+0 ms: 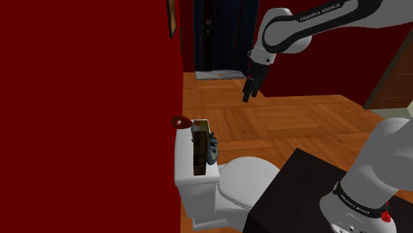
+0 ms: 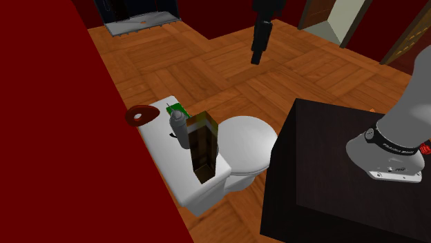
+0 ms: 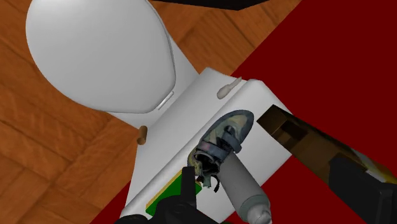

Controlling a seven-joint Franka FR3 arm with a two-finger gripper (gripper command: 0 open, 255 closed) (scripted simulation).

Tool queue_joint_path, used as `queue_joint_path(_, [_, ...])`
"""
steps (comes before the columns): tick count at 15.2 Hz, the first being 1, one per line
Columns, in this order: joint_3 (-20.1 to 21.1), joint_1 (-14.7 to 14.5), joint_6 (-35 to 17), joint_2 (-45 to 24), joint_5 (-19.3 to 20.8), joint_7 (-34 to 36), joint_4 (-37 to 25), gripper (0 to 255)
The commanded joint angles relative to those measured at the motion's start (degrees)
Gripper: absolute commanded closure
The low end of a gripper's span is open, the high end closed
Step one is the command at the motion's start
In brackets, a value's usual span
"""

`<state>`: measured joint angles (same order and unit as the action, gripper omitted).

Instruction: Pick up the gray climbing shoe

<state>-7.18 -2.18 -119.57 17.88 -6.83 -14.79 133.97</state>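
My claw [image 1: 248, 93]: hangs high over the wooden floor [image 1: 298, 119], well apart from the toilet; I cannot tell whether it is apart or together
My arm [image 1: 311, 23]: reaches from the black stand [image 1: 291, 198] up and toward the shoulder view's left
Gray climbing shoe [image 3: 222, 139]: lies flat on the white tank lid [image 3: 191, 108], on the side nearer the bowl, just beside the brown box [image 2: 202, 146], far below my claw
Grey bottle [image 3: 245, 188]: upright on the same lid, close against the shoe's dark open end, its pale cap towards my camera
Brown box: stands tall and upright on the lid, between the shoe and the red wall [image 2: 41, 138]
Green item [image 2: 181, 109]: lies flat on the lid, near the bottle
Dark red disc [image 2: 141, 115]: sits at the lid's far end in the second exterior view, next to the wall
Toilet seat cover [image 2: 245, 141]: white, closed
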Motion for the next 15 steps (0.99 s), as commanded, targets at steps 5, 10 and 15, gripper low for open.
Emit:
queue_joint_path(5, [-0.82, -1.18, -6.24, -14.24, -3.91, -4.21, -5.68, 0])
queue_joint_path(10, [-0.54, -1.30, -9.24, -25.69, -7.51, -7.74, -12.00, 0])
queue_joint_path(15, [0.58, -0.67, -10.65, -37.17, -10.48, -10.53, -20.02, 0])
